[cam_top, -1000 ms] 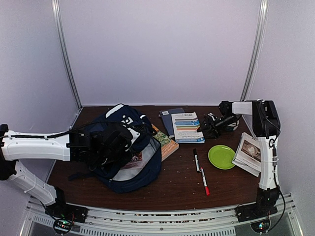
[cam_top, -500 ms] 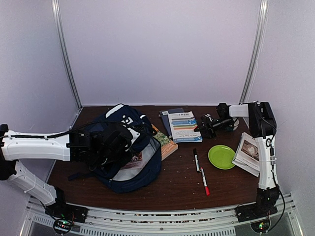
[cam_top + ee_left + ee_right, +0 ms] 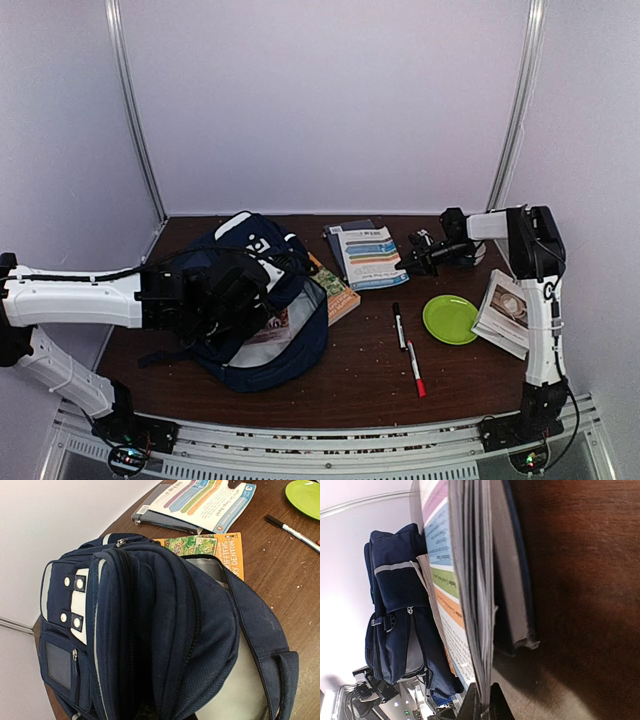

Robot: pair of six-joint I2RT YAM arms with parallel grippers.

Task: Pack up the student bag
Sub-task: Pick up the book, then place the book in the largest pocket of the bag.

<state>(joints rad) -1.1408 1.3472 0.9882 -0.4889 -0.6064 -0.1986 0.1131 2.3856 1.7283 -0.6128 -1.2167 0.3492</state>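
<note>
Evidently little is packed: the student bag [image 3: 295, 355] lies open on the desk [image 3: 360, 385], the closed left hand [image 3: 228, 298] gripping it, and right of it the right hand [image 3: 406, 265] pinches a booklet [image 3: 368, 257].

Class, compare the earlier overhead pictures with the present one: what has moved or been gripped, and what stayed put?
The right gripper shut on the right edge of the striped booklet, which shifted slightly left and now lies more tilted. The left gripper stayed clamped on the student bag, holding it open. The green plate and the pens did not move.
</note>
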